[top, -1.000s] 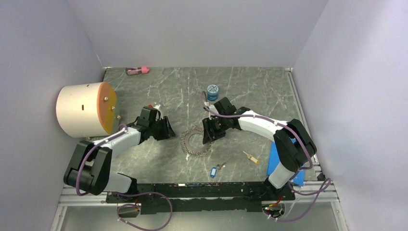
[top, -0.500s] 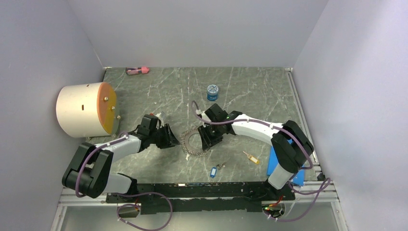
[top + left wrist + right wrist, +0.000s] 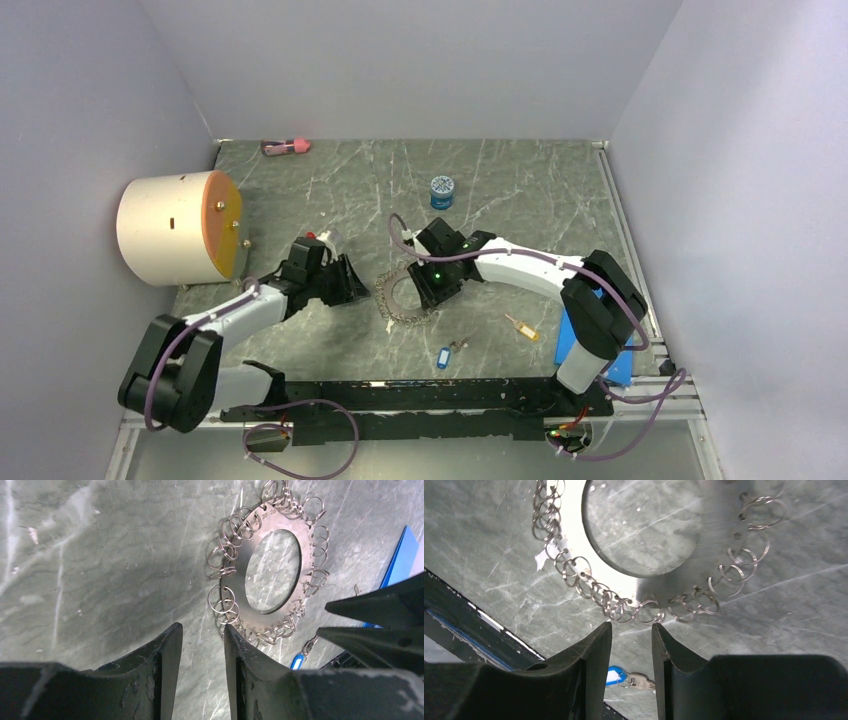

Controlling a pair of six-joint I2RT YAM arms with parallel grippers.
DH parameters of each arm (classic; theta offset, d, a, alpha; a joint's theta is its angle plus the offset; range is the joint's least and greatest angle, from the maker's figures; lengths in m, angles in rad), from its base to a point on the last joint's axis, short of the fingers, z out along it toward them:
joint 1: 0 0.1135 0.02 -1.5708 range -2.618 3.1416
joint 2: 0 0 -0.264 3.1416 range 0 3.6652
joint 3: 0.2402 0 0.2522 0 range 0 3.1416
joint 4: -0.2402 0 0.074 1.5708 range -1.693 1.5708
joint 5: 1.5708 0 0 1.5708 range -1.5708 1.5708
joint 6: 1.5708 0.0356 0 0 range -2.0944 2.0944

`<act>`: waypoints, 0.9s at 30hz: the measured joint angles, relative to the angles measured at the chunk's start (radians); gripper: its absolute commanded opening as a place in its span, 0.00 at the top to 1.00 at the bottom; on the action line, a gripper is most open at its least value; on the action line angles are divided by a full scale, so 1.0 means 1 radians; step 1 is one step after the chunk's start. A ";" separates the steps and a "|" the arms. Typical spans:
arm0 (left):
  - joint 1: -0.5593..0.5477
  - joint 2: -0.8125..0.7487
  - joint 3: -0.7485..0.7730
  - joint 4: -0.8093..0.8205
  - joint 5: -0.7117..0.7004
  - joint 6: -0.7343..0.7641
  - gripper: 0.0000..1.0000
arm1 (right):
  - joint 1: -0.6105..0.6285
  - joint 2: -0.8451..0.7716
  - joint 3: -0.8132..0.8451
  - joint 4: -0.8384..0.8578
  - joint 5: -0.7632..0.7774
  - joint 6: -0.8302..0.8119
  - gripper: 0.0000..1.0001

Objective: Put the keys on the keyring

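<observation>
The keyring (image 3: pixel 404 296) is a flat metal ring plate hung with several small split rings, lying on the table between my two grippers. My left gripper (image 3: pixel 360 289) is open and empty just left of it; in the left wrist view (image 3: pixel 200 630) its right fingertip (image 3: pixel 231 635) sits at the edge of the keyring (image 3: pixel 233 580). My right gripper (image 3: pixel 428 296) is open and empty over the ring's right side, above the keyring (image 3: pixel 664 587) in its wrist view (image 3: pixel 631 627). The blue-tagged key (image 3: pixel 443 356) (image 3: pixel 616 675) and the yellow-headed key (image 3: pixel 522 327) lie nearer the front.
A large cream cylinder with an orange face (image 3: pixel 180 228) lies at the left. A small round blue jar (image 3: pixel 441 191) stands behind the right arm. A pink item (image 3: pixel 285 146) lies at the back edge. A blue flat object (image 3: pixel 573 340) sits by the right arm's base.
My right gripper has moved slightly toward the front and lower over the keyring's right side. My left gripper has come closer to the ring's left edge.
</observation>
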 measured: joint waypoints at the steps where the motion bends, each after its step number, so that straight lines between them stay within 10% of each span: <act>1: 0.000 -0.021 0.000 -0.016 -0.018 0.006 0.58 | -0.010 0.000 0.001 0.008 -0.008 0.001 0.61; 15: -0.002 -0.101 0.009 -0.113 -0.115 0.106 0.57 | -0.183 0.018 0.012 0.133 -0.261 0.034 0.59; 27: -0.002 -0.003 -0.023 0.067 0.045 0.079 0.59 | -0.100 0.121 0.105 0.114 -0.355 -0.011 0.55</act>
